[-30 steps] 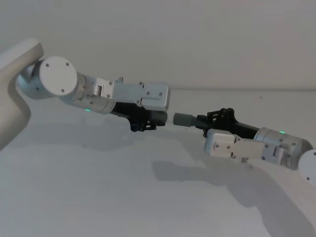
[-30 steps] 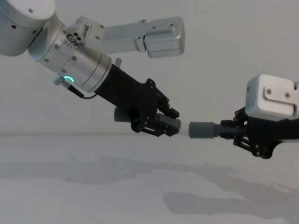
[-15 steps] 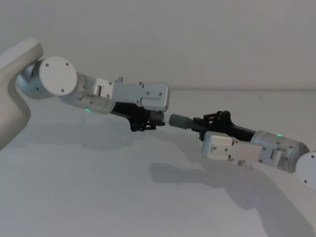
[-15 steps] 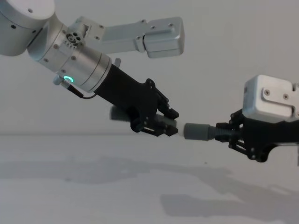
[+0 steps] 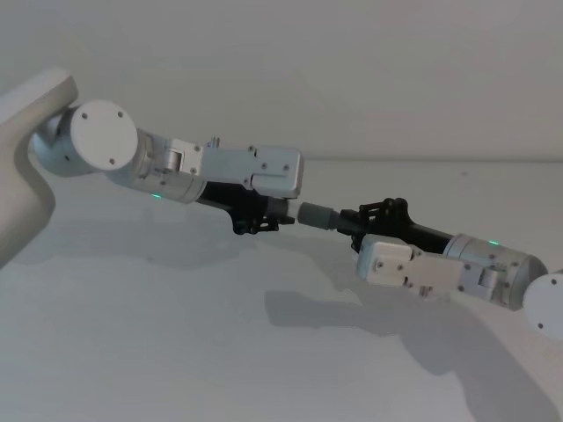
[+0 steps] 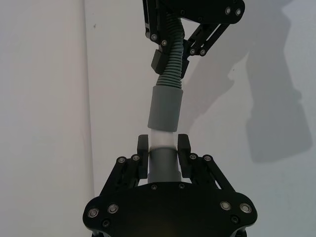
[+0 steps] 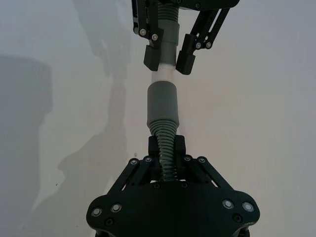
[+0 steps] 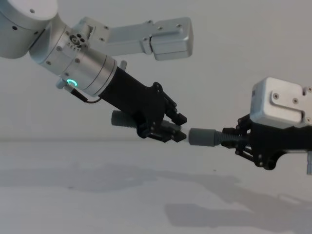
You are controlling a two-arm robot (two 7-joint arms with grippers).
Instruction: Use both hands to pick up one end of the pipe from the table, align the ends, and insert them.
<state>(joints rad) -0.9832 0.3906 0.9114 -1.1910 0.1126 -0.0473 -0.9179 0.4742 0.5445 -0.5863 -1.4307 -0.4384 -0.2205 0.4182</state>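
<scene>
Jaws clamped on both sides: left gripper [image 8: 171,132] shut tight around the smooth elbow piece [image 6: 162,165], right gripper [image 8: 237,140] shut tight around the corrugated hose [image 7: 167,148] just behind its cuff. Both held in the air above the white counter [image 5: 176,343], left arm reaching in from the left, right arm from the right, at about the same height. Cuff mouth [image 8: 202,137] of the corrugated hose facing the elbow's pale open end [image 6: 161,138], roughly on one line. In the left wrist view, cuff [image 6: 165,108] right at the pale end, looking just over its tip; in the right wrist view a short length of the pale end [image 7: 162,77] exposed between cuff and left jaws. Depth of seating hard to judge. Ribbed tail end of elbow piece [image 8: 122,118] sticking out behind the left gripper. Green ring [image 8: 71,82] lit on left arm. Shadows of both arms on the counter below.
</scene>
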